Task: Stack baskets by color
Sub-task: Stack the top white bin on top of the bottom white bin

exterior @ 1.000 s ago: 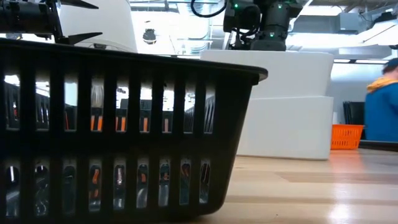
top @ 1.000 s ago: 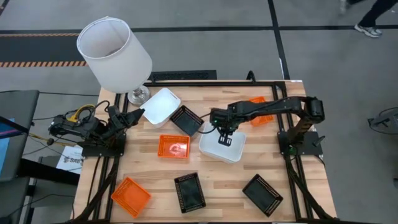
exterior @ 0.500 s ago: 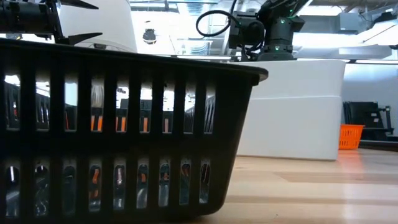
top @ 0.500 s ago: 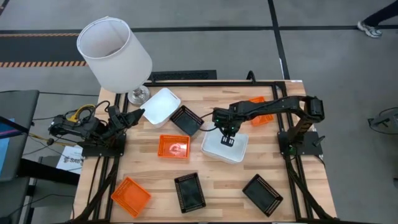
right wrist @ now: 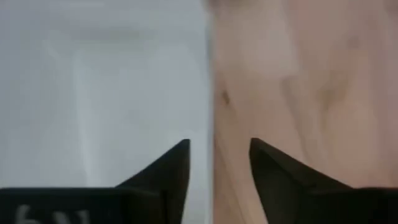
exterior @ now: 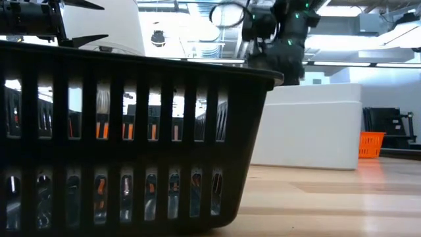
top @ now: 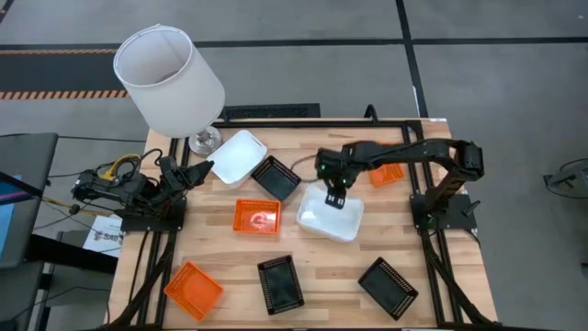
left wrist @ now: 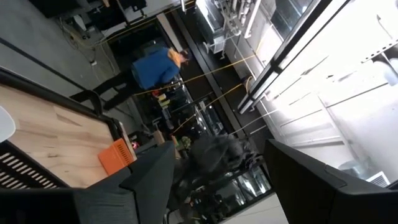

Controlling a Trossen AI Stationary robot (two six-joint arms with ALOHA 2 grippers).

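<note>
My right gripper [top: 335, 195] hangs open over the back rim of the white baskets [top: 329, 219], one nested in another, at the table's middle right. In the right wrist view its fingers [right wrist: 177, 169] stand apart, one over the white basket [right wrist: 99, 93] and one over bare wood, holding nothing. A third white basket [top: 237, 156] lies at the back left beside a black basket [top: 276, 176]. Orange baskets lie at the centre [top: 256, 217], front left [top: 193, 290] and back right [top: 386, 172]. Two more black baskets [top: 280, 282] [top: 388, 287] sit near the front. My left gripper [top: 197, 173] waits open at the left edge.
A big white lampshade [top: 168, 78] stands over the back left corner. In the low view a black basket [exterior: 131, 131] fills the foreground, with the white stack [exterior: 309, 125] behind it. A person in blue [left wrist: 154, 67] stands far off in the room.
My right gripper opened and let go of the upper white basket, which settled into the lower one. The gripper drew slightly towards the back. The left arm stayed still.
</note>
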